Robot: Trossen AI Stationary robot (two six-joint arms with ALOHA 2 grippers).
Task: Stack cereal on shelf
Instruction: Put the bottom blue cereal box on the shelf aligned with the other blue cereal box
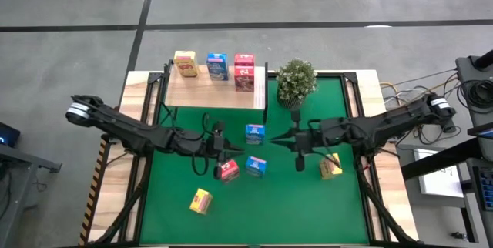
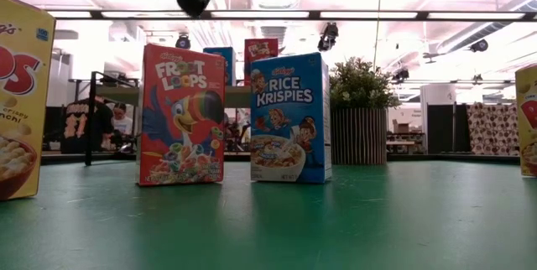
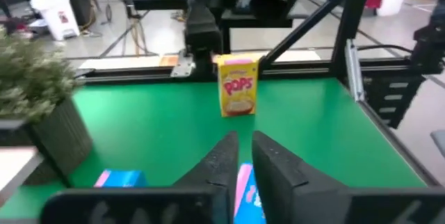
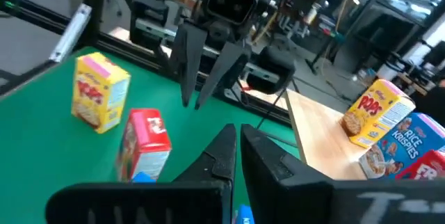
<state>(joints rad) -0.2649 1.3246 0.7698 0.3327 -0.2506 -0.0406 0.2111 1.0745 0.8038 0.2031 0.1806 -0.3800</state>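
Observation:
Four cereal boxes stand on the wooden shelf (image 1: 216, 94): yellow (image 1: 185, 64), blue (image 1: 217, 66), two red (image 1: 244, 72). On the green mat stand a blue box (image 1: 255, 133), another blue box (image 1: 256, 166), a red box (image 1: 229, 170) and two yellow boxes (image 1: 200, 200) (image 1: 330, 166). All nine boxes show. My left gripper (image 1: 237, 152) (image 3: 243, 147) hovers slightly open over the mat's middle, above the red and blue boxes. My right gripper (image 1: 275, 142) (image 4: 238, 137) faces it from the right, shut, beside the far blue box.
A small potted plant (image 1: 296, 80) stands on the mat's far edge, right of the shelf. In the low view the red box (image 2: 180, 115) and blue box (image 2: 289, 119) stand upright side by side. Black frame rails run along both sides of the table.

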